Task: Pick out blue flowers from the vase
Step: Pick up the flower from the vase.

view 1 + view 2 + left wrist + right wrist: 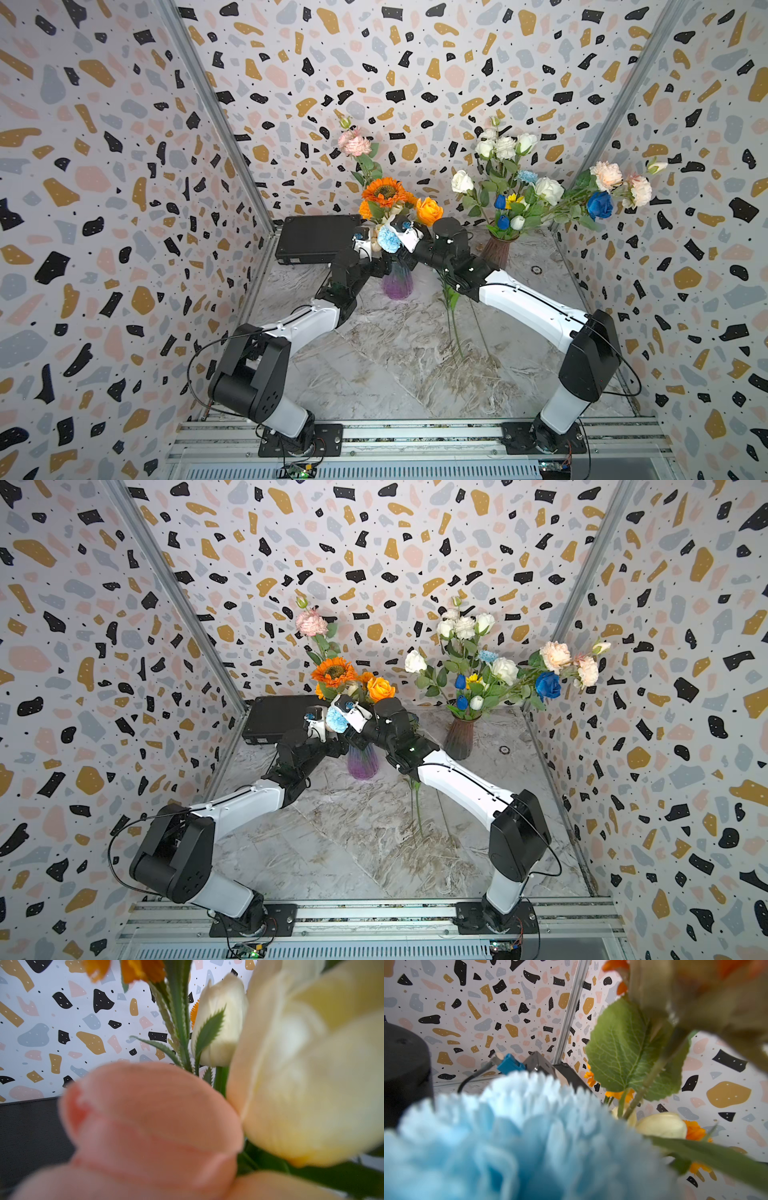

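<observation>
My target is the pale blue carnation (388, 240). It stands in the purple glass vase (397, 284) at the middle of both top views, just below the orange sunflower (384, 192). My left gripper (376, 264) and my right gripper (411, 253) close in on it from either side, near the vase neck. Petals and wrist cameras hide the fingers of both, so I cannot tell whether either pair is spread or clamped on anything.

I judge the flower to be light, with a frilly fabric head that crushes easily and a thin stem that is stiffer. The stem below the head is the place to pinch. I would lift it straight up, since the neighbouring stems are packed tight and the vase could tip.

The right wrist view fills its lower half with the carnation's blurred frills (519, 1136), a sunflower leaf (629, 1051) above them at right, and no carnation stem. The left wrist view shows no blue petals, mostly a peach bud (149, 1122) and a cream bud (220, 1022).

Only the top views show the rest. A deep blue rose (600, 205) and dark blue tulip buds (500, 202) sit in the brown vase (497, 251) at right of centre. Green stems (455, 324) lie on the marble table (374, 374), their heads hidden under my right arm.
</observation>
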You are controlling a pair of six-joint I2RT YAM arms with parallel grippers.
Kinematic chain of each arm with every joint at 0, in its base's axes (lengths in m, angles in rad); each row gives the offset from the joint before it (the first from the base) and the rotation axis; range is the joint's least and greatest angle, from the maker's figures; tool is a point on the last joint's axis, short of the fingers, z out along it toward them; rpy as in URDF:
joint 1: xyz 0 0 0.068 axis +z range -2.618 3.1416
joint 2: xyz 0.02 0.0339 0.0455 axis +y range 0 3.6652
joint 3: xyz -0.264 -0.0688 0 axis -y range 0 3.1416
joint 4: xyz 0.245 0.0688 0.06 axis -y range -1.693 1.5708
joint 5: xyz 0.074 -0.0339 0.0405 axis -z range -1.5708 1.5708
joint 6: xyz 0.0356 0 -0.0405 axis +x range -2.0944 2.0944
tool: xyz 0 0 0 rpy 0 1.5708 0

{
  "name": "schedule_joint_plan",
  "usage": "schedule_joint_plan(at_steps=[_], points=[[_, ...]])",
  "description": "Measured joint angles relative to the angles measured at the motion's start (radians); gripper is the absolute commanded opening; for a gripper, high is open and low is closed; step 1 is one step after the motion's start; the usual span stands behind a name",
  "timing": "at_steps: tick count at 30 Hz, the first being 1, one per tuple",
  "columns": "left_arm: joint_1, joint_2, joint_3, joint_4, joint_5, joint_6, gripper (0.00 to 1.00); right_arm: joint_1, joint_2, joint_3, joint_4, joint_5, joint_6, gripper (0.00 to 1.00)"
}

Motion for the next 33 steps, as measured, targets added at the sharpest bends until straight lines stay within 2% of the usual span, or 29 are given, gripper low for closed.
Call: schedule_joint_plan(at_steps=[3, 6, 9, 17, 25, 33], points=[[0.0, 0.0, 0.0, -0.001, 0.0, 0.0, 0.85, 0.006, -0.047, -0.018, 0.0, 0.014, -0.016, 0.58], [0.0, 0.0, 0.0, -0.002, 0.0, 0.0, 0.85, 0.009, -0.101, -0.027, 0.001, 0.026, -0.029, 0.48], [0.0, 0.0, 0.0, -0.003, 0.0, 0.0, 0.85, 0.009, -0.143, -0.027, 0.008, 0.028, -0.036, 0.32], [0.0, -0.013, 0.004, -0.034, 0.0, 0.003, 0.86, 0.009, -0.162, -0.024, 0.0, 0.025, -0.041, 0.31], [0.0, -0.028, 0.02, -0.08, 0.0, 0.01, 0.87, 0.009, -0.17, 0.045, -0.032, -0.003, -0.041, 0.31], [0.0, -0.043, 0.021, -0.097, -0.001, 0.012, 0.88, 0.009, -0.272, 0.098, -0.054, -0.04, -0.026, 0.29]])
